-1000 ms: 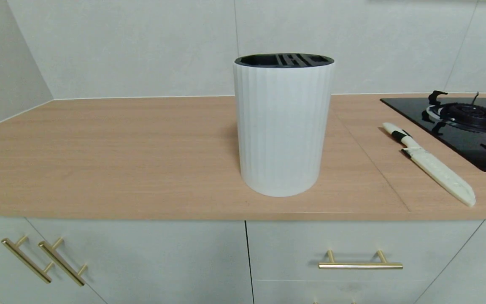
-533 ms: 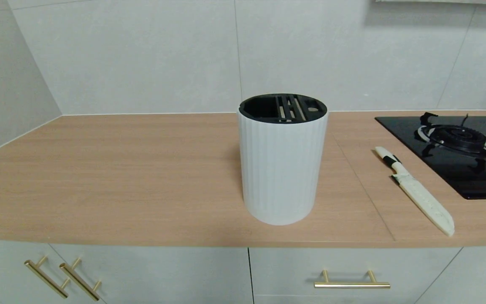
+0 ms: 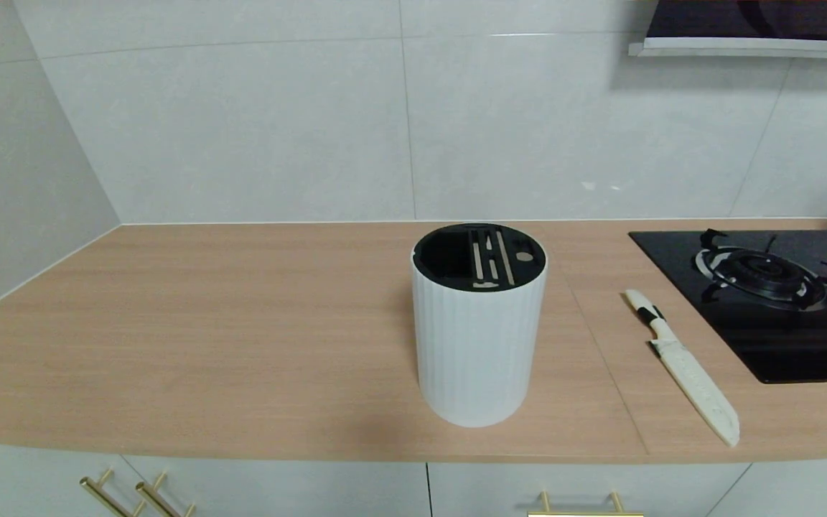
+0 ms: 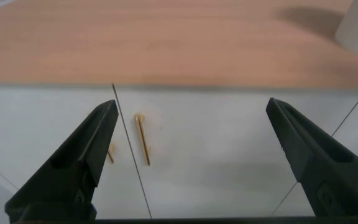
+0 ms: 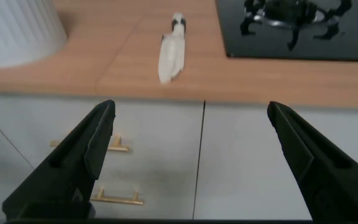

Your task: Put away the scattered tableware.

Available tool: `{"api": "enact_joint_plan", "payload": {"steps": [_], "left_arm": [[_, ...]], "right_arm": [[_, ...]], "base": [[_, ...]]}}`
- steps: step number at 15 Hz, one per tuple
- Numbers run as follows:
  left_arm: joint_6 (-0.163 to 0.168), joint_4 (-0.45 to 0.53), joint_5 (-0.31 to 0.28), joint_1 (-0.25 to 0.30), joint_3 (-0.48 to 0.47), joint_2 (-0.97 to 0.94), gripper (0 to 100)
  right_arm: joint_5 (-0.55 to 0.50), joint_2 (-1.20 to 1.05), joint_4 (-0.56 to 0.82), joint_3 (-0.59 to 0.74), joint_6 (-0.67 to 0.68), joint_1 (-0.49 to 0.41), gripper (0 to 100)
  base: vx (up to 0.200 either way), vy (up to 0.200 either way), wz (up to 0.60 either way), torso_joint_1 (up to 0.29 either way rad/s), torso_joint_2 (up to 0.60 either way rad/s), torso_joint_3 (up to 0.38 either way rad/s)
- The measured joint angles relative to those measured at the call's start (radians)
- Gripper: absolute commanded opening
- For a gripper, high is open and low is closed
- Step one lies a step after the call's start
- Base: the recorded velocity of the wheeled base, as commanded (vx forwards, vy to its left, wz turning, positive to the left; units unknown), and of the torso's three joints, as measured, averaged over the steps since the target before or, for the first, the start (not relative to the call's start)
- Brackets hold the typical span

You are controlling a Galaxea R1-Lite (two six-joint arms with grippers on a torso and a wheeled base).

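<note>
A white ribbed cylindrical holder [image 3: 479, 337] with a black slotted top stands near the front of the wooden counter [image 3: 205, 323]. A cream knife [image 3: 683, 366] with a black band on its handle lies flat to the holder's right, blade tip toward the counter's front edge. In the right wrist view the knife [image 5: 171, 50] and the holder [image 5: 17, 28] lie beyond my right gripper [image 5: 191, 165], which is open and below counter level in front of the cabinet doors. My left gripper [image 4: 194, 162] is open too, facing the cabinet front under the counter.
A black gas hob [image 3: 765, 294] with a burner sits at the counter's right end, close to the knife. Tiled wall runs behind, with a hood [image 3: 751, 32] at top right. Cabinet doors with gold handles [image 4: 143, 140] lie below the counter edge.
The head camera has risen and tilted, so the whole scene has slid down in view and the holder's top now shows more. The holder and the knife have stayed put.
</note>
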Motion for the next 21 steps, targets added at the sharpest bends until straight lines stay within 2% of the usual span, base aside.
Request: {"api": "enact_joint_plan", "payload": {"steps": [12,21], "left_arm": [[0.0,0.0,0.0,0.0,0.0,0.0,100],[0.0,0.0,0.0,0.0,0.0,0.0,100]], "right_arm": [[0.0,0.0,0.0,0.0,0.001,0.0,100],[0.003,0.0,0.0,0.0,-0.009,0.0,100]], "base": [[0.0,0.0,0.0,0.254,-0.55,-0.294],[0.0,0.0,0.0,0.022,-0.05,-0.021]]}}
